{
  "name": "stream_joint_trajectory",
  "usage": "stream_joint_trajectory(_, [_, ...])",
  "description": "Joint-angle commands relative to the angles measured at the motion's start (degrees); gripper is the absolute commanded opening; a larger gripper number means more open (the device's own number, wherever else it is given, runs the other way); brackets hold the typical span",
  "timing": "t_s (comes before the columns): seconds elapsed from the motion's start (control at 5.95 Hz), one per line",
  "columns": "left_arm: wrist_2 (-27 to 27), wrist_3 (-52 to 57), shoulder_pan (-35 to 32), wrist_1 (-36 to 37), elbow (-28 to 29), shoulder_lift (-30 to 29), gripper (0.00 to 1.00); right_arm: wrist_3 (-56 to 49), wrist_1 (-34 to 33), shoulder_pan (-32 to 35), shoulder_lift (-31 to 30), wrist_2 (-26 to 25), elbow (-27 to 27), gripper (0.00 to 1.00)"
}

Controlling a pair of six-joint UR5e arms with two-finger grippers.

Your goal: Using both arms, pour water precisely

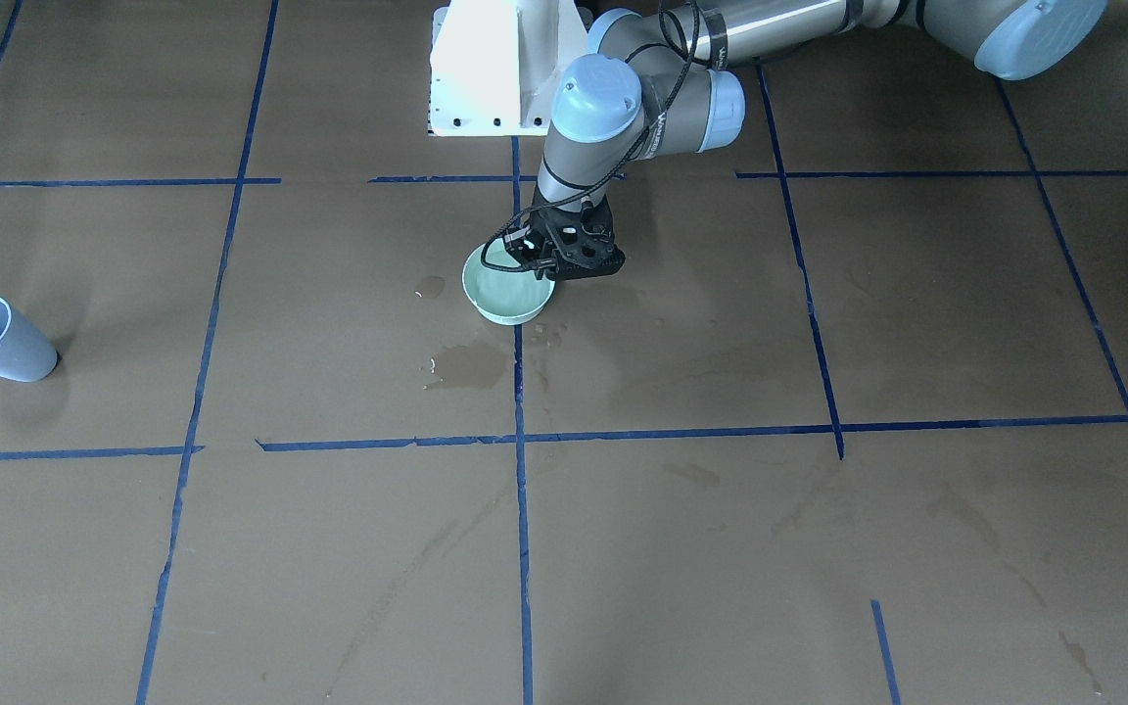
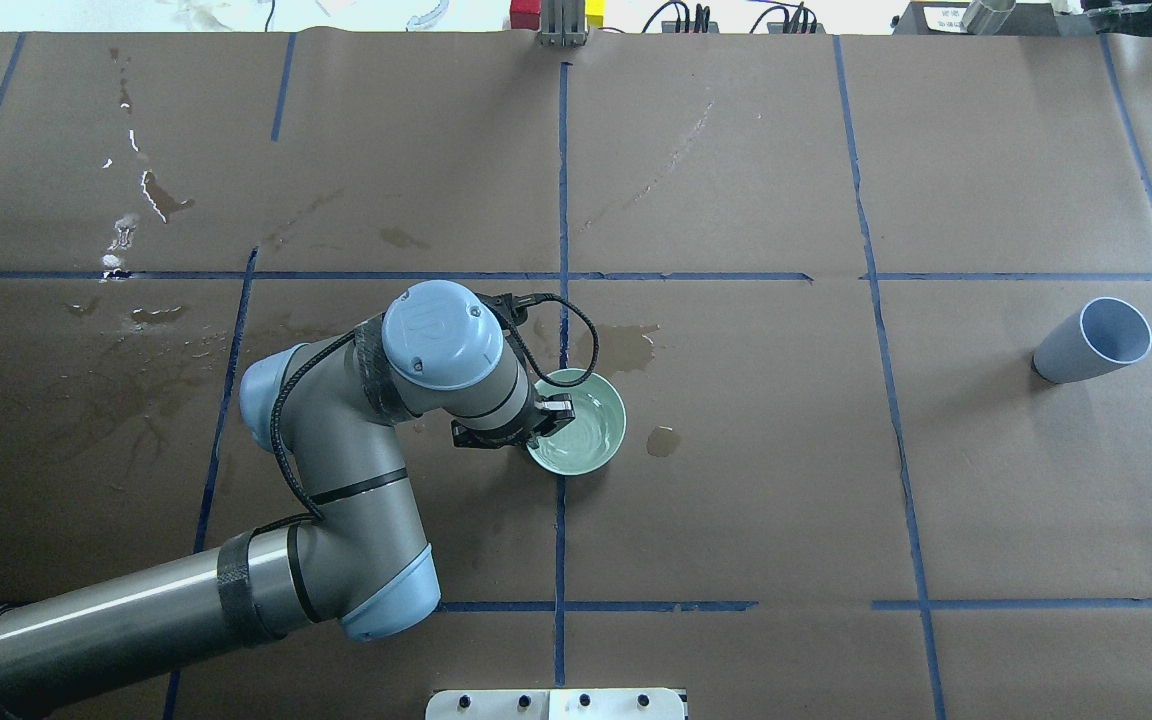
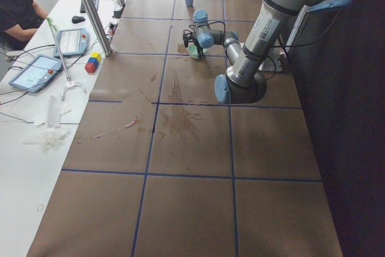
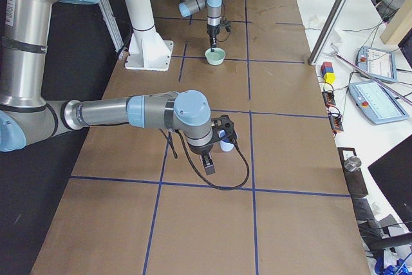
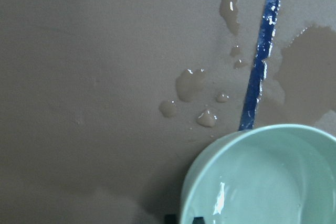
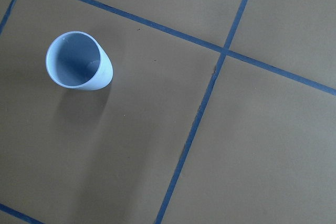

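- Water (image 5: 252, 187) lies shallow in the pale green bowl (image 1: 513, 310), right under and just ahead of the left hand (image 2: 553, 413). It glints in the left wrist view.
- That hand hangs fingers-down at the bowl's robot-side rim, and the rim seems to run between its fingers. It is closing on the rim.
- Only a side view shows the right hand (image 4: 205, 155), close beside the pale blue cup (image 6: 79, 61), and that hand is open. In the right wrist view the cup sits below that hand and off to one side, well apart from the bowl.
- As I judge it, the step in hand is securing the bowl by its rim, ready for the pour.
- Doing it well probably means a deep, firm pinch before any lift, because a thin wet edge could slip or let the bowl swing.
- The lift should be slow and level, since even shallow water sloshes.
- Beside the left hand, spilled drops (image 5: 190, 83) and darker damp patches mark the brown-paper counter (image 2: 736, 500), so the surface there is likely slick.
- The cup's mouth is narrower than the bowl, so a gentle tilt from close above seems wise.
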Motion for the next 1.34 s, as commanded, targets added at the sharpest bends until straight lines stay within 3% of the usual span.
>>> stream_joint_trajectory(0.0, [0.03, 0.1, -1.29, 0.16, -1.5, 0.37, 0.0, -0.12, 0.06, 0.68, -0.24, -1.02, 0.11, 1.0])
stream_joint_trajectory(0.67, [-0.5, 5.53, -4.37, -0.27, -13.62, 11.95, 0.0, -2.32, 0.06, 1.91, -0.76, -1.11, 0.19, 1.0])
stream_joint_trajectory(1.01, [-1.28, 7.03, -6.3, -8.82, -14.7, 19.14, 0.0, -3.36, 0.06, 2.78, -0.76, -1.11, 0.28, 1.0])
stream_joint_trajectory(1.18, [-5.81, 10.0, -9.27, -10.28, -14.79, 21.79, 0.0, -3.46, 0.14, 3.14, -0.85, -1.11, 0.37, 1.0])
